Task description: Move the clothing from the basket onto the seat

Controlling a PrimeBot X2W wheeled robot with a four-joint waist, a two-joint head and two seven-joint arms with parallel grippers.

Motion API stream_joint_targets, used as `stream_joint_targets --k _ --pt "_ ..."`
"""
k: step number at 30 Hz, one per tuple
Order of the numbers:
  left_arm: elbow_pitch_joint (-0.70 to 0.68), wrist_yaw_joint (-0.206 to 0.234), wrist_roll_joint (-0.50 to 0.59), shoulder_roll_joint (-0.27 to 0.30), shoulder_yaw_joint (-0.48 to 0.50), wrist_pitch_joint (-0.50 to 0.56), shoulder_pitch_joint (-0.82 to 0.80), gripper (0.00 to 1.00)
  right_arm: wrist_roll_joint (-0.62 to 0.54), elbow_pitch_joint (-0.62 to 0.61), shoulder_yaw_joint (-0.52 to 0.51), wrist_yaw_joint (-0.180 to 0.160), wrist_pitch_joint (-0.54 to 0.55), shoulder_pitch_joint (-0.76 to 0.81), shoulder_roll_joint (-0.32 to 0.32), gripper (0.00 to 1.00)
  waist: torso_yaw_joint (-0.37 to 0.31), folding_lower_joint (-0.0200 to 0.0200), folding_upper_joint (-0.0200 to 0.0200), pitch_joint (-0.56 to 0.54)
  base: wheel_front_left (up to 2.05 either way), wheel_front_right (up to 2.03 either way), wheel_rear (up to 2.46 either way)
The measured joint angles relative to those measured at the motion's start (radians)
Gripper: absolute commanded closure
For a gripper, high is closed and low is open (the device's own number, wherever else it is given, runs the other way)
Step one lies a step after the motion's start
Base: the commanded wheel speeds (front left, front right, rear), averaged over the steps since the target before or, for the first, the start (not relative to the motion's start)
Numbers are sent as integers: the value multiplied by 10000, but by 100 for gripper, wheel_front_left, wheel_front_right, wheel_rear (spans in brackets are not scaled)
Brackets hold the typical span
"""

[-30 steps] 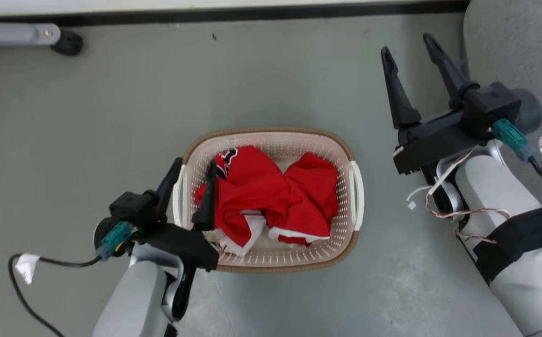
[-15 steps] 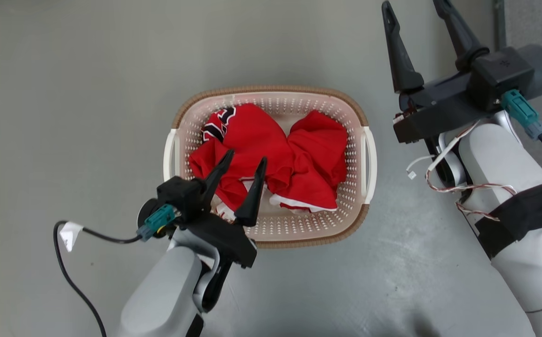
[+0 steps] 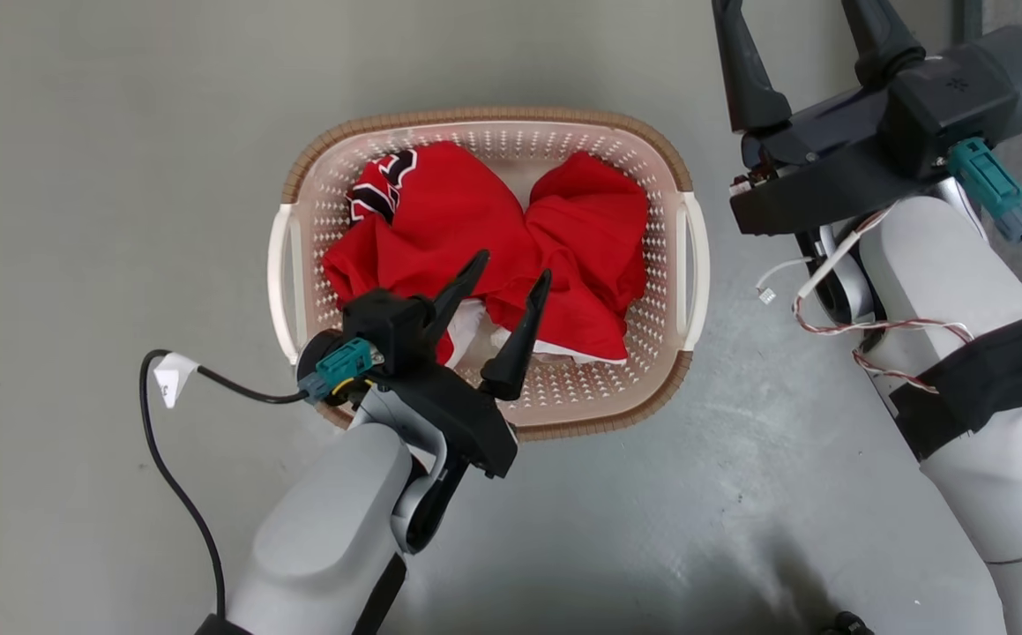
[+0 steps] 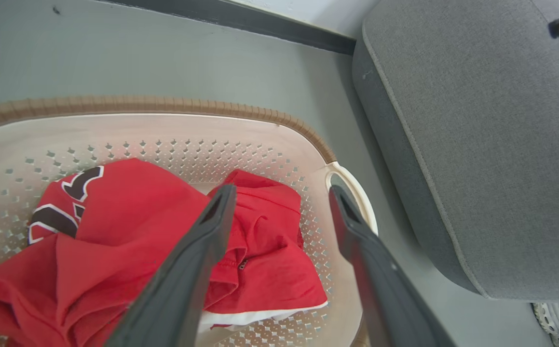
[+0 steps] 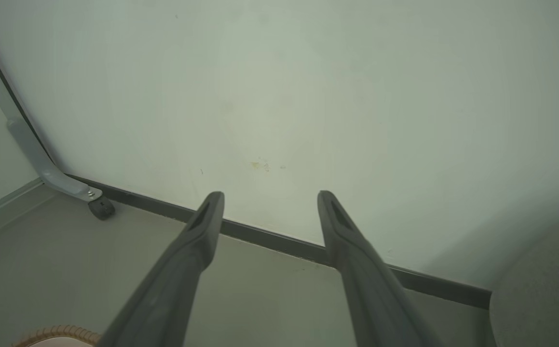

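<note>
Clothing [image 3: 475,220]: red heap in basket [image 3: 475,119], seat [image 4: 477,144] to its right.
My left gripper [image 3: 515,265]: jaws apart, over heap's near side.
My right gripper [image 5: 269,195]: jaws apart, empty.
Advice: sink into bunched middle, catch several folds.

We see the clothing [image 3: 475,220] in bright red, with white trim along its near hems and a black-and-white patterned patch toward the far left corner of the basket [image 3: 484,116]. The basket is cream-white, dotted with rows of small holes, under a ribbed brown rim, with white side handles. The floor [image 3: 123,176] is dull grey-green. The seat [image 4: 477,144] is light grey. The left tool [image 3: 515,265] and right tool [image 5: 269,194] are near-black, each with a teal connector [image 3: 347,362].
</note>
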Motion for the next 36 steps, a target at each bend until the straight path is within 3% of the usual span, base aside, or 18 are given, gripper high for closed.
stream_joint_targets --k 10,20,31,36 --pt "-132 0 -1369 10 -1189 0 -434 0 -188 -138 -54 -75 -2 -284 198 0 -187 0 0 597 0 0 0" --pt "-176 21 -2011 36 -2205 0 -740 0 -268 -148 -96 -77 -2 -416 345 0 -357 0 0 993 0 0 0" --pt "600 907 -2029 38 -2470 0 -1729 0 -385 -500 -213 -88 -2 -453 380 0 -526 0 -2 1505 0 0 0" --pt "686 1053 -2334 38 -2464 0 -2059 0 -437 -654 -247 -90 -2 -547 433 0 -569 0 -1 1787 0 0 0"
